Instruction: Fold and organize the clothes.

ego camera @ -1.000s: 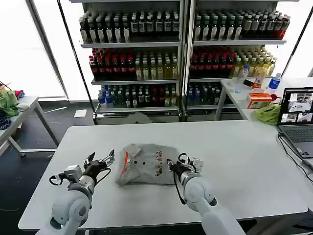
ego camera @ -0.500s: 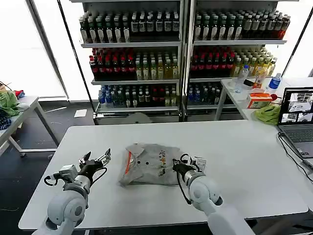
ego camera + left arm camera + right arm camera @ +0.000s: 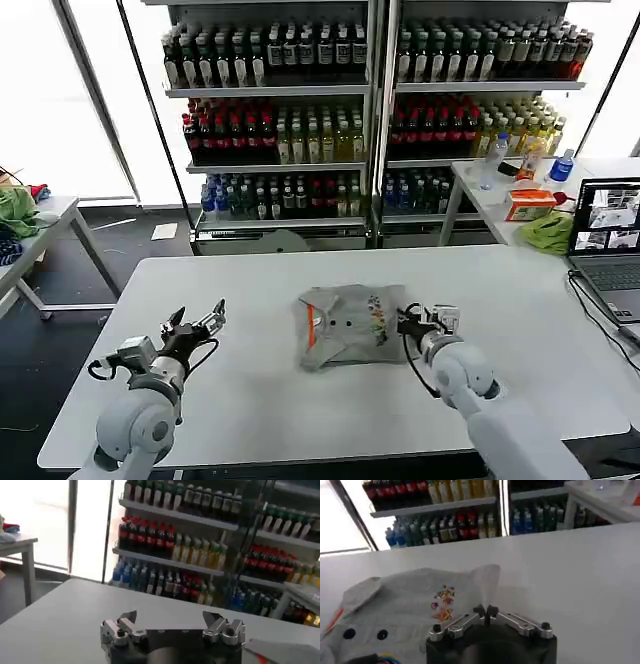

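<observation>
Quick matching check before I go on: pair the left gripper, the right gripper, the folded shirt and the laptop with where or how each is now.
1 left gripper
2 right gripper
3 folded shirt
4 laptop

a lying mid-table
b jaws open, over bare table
c at the table's far right edge
d jaws shut at the shirt's edge

Pairs: 1-b, 2-d, 3-a, 4-c
</observation>
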`<state>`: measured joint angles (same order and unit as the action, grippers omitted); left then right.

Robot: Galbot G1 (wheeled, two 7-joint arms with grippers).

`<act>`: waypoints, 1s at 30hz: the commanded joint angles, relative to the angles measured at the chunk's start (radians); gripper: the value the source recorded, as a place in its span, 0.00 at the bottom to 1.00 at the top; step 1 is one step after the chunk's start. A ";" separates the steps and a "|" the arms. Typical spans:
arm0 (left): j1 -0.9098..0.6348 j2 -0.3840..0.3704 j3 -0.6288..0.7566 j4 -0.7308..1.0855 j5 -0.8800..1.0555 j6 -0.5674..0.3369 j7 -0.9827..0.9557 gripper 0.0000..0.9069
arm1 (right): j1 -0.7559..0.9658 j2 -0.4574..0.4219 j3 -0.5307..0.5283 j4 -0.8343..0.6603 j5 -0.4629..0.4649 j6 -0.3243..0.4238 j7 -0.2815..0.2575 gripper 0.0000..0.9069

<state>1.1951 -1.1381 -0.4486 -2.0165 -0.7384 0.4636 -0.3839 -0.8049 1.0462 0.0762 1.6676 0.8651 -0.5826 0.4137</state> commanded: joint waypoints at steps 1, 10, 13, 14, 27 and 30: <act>0.010 -0.007 -0.001 -0.007 0.000 0.003 -0.001 1.00 | 0.063 -0.047 0.028 -0.127 -0.253 0.003 -0.104 1.00; 0.011 -0.003 0.003 -0.011 -0.001 0.009 -0.002 1.00 | 0.027 0.008 0.122 -0.136 -0.335 0.005 -0.094 1.00; 0.011 -0.012 0.008 -0.018 -0.001 0.013 -0.003 1.00 | -0.009 0.032 0.171 -0.039 -0.324 0.005 -0.071 1.00; 0.012 -0.014 0.009 -0.020 -0.001 0.014 -0.003 1.00 | -0.026 0.033 0.177 -0.014 -0.307 0.005 -0.071 1.00; 0.038 -0.039 0.014 -0.031 0.006 0.009 0.001 1.00 | -0.073 0.059 0.064 0.165 -0.464 0.085 -0.167 1.00; 0.056 -0.047 0.011 -0.045 0.010 0.009 0.004 1.00 | -0.004 0.102 0.000 0.100 -0.485 0.108 -0.153 1.00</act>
<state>1.2281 -1.1711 -0.4355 -2.0423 -0.7335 0.4737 -0.3831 -0.8808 1.0906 0.1833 1.7712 0.5573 -0.5551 0.3074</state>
